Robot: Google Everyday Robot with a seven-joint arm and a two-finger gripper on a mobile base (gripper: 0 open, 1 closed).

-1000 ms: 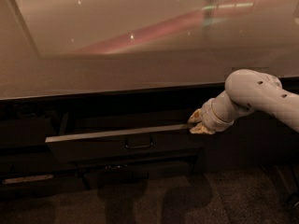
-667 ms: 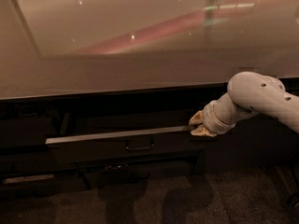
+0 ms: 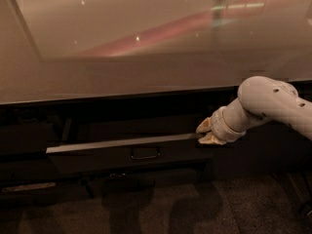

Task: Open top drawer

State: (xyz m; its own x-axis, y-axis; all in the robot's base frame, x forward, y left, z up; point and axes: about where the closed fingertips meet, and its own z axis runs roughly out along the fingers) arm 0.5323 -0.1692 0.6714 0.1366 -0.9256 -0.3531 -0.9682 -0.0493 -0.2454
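In the camera view, the top drawer (image 3: pixel 97 161) is seen pulled partway out from under the table (image 3: pixel 146 77). Its grey rim (image 3: pixel 122 143) and small curved handle (image 3: pixel 145 153) are found slightly lower and nearer than a second ago. The gripper (image 3: pixel 207 133) is placed at the rim's right end and has come along with it, so the pull is judged to be well under way though not finished. One pale finger is seen above the rim and one below it, and the rim appears to be pinched between them. The white arm (image 3: pixel 273 104) is cut off at the right edge. The drawer's inside is lost in shadow, its right side is hidden behind the gripper, and the dark fronts below can hardly be told apart.
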